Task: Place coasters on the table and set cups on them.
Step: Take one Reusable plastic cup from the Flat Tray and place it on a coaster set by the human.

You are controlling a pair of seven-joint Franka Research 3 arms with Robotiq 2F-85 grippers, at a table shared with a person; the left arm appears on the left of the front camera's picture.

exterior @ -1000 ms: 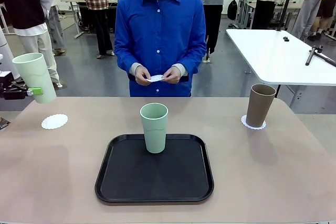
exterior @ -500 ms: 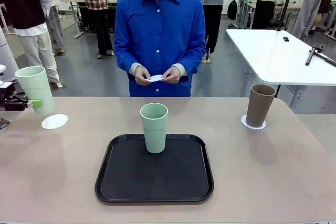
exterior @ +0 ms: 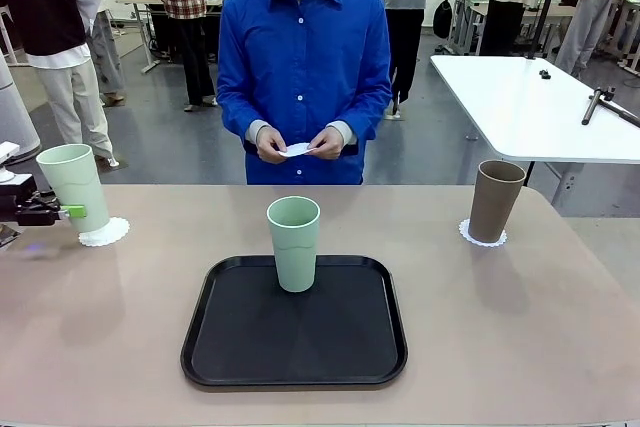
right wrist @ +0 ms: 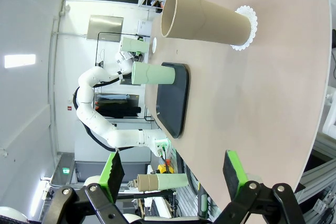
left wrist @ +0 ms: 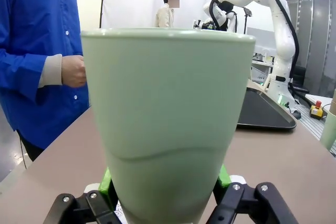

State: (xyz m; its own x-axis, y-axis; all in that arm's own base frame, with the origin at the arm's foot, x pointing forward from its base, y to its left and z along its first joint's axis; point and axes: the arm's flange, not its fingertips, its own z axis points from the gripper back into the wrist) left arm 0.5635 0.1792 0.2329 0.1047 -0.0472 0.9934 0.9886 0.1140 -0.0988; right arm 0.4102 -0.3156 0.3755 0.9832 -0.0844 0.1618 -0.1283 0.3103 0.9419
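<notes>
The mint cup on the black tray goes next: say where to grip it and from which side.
Take the mint cup across its side wall near mid-height, jaws level, probably coming in from the robot's right, where the right gripper stands open. The cup is upright and handleless, and it widens upward, so a side grip should not slip off. Stay above the tray's raised rim.

Front view: bright, even overhead light. The worktop (exterior: 520, 327) carries only faint, soft shadows below the brown cup (exterior: 495, 199), and the black tray (exterior: 295, 332) has a dull sheen. Left wrist view: the mint cup (left wrist: 165, 124) looms close, swollen by the wide lens, with the background slightly soft. Right wrist view: a ceiling panel (right wrist: 20, 60) is blown out white and the straight lines bow at the edges.
</notes>
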